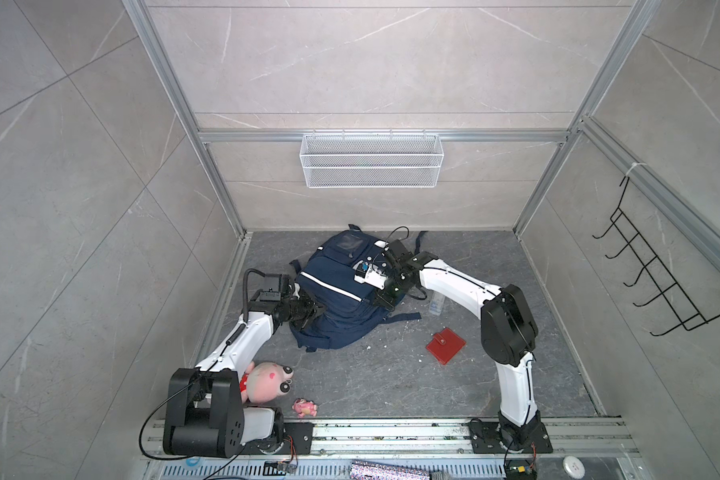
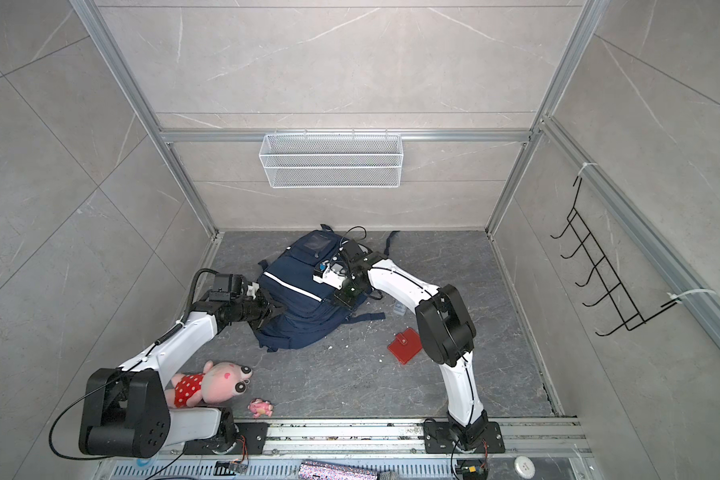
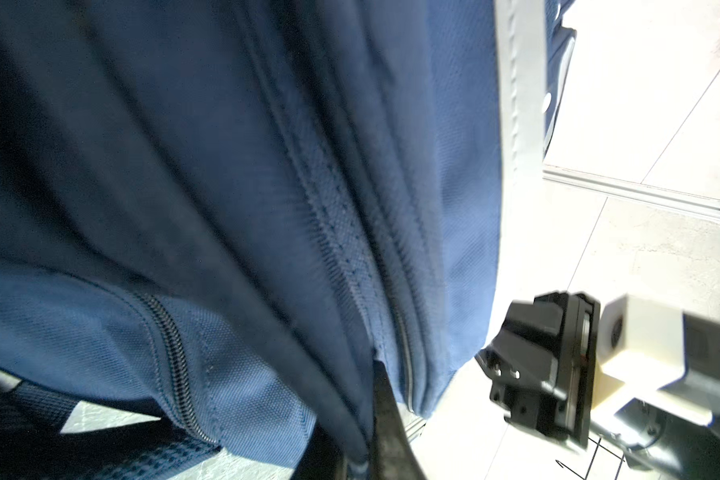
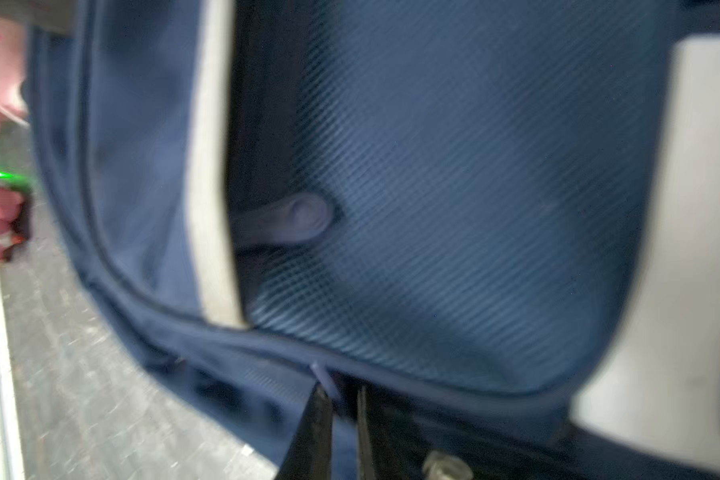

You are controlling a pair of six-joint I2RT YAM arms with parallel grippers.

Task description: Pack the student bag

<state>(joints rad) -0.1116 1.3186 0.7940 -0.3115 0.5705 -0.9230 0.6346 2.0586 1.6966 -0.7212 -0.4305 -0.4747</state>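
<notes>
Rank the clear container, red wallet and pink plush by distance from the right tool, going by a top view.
1. Clear container, just right of the right tool, which is at the student bag.
2. Red wallet, farther right and toward the front.
3. Pink plush, far left, at the front.
</notes>
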